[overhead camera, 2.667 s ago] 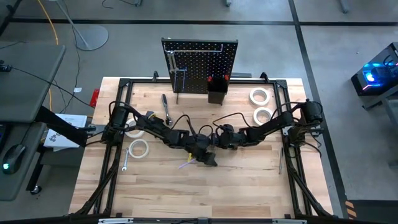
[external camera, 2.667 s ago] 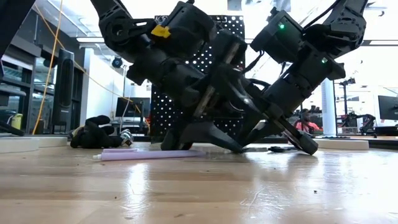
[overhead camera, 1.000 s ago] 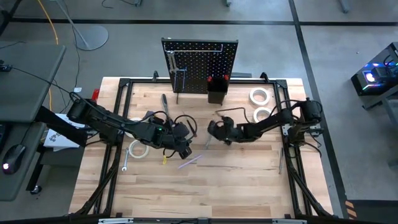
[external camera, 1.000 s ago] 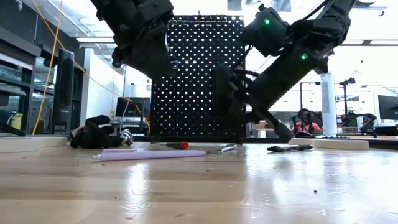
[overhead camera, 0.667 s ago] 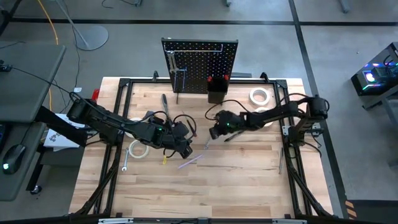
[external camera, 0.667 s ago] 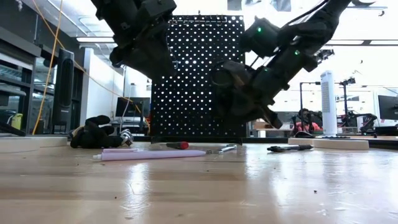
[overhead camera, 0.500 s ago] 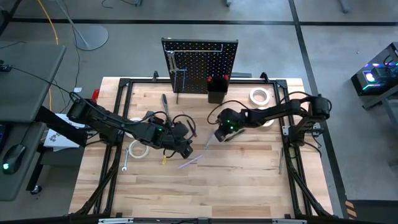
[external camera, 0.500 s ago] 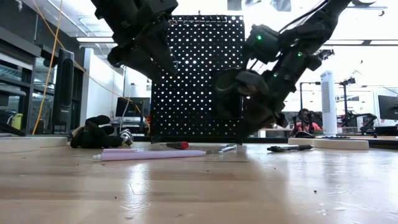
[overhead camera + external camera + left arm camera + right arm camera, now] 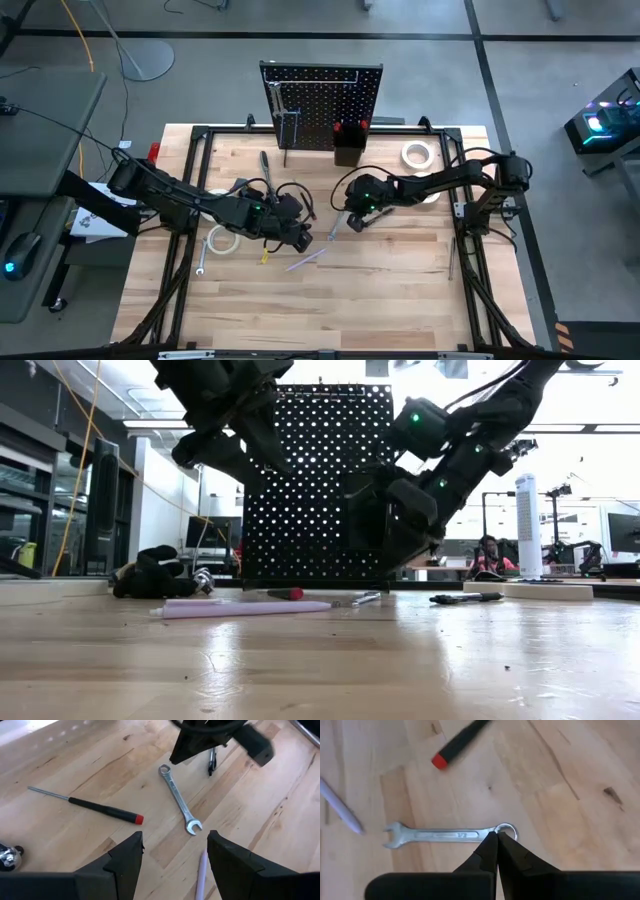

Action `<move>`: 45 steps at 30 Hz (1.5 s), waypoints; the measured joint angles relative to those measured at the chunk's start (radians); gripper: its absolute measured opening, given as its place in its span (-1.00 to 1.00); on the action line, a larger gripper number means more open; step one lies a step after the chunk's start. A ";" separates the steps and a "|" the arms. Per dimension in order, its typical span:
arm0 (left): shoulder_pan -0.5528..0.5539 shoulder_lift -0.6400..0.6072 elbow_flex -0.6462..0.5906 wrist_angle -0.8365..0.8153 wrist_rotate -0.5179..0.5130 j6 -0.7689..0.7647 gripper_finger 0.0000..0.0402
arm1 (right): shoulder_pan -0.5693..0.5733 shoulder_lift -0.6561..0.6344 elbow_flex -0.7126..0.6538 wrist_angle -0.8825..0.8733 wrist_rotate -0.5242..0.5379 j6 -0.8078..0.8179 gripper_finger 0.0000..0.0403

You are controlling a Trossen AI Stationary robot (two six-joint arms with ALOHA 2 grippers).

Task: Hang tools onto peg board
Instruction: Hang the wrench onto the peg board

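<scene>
A silver wrench (image 9: 447, 834) lies flat on the wooden table, also in the high view (image 9: 334, 228). My right gripper (image 9: 496, 836) is shut and points down just over the wrench's ring end (image 9: 164, 769), clear of the table in the low view (image 9: 388, 560). My left gripper (image 9: 172, 845) is open and empty above the table, near the wrench's open-jaw end (image 9: 194, 826). A black screwdriver with a red end (image 9: 107, 811) lies beside the wrench. The black peg board (image 9: 322, 100) stands at the far edge, with tools on its hooks and a small black bin (image 9: 348, 152).
White tape rolls lie at the far right (image 9: 418, 153) (image 9: 423, 186) and at the left (image 9: 222, 238). Another wrench (image 9: 267, 172) lies left of the peg board. A pale purple pen (image 9: 307, 260) lies nearer the front.
My right gripper has turned and risen a little, its wrist swinging toward the far edge, and now stands over the wrench's ring end. It has stayed shut. The wrench and screwdriver have not moved.
</scene>
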 joint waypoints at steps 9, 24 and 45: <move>0.000 0.000 0.000 0.032 0.000 -0.012 0.02 | -0.002 0.051 0.000 0.072 0.031 -0.003 -1.00; 0.000 0.000 0.000 0.029 -0.003 -0.017 0.02 | -0.004 0.111 0.004 0.077 0.055 0.041 -1.00; 0.002 0.001 -0.004 0.032 -0.123 0.092 0.02 | 0.107 0.114 -0.004 -0.012 0.153 1.185 -1.00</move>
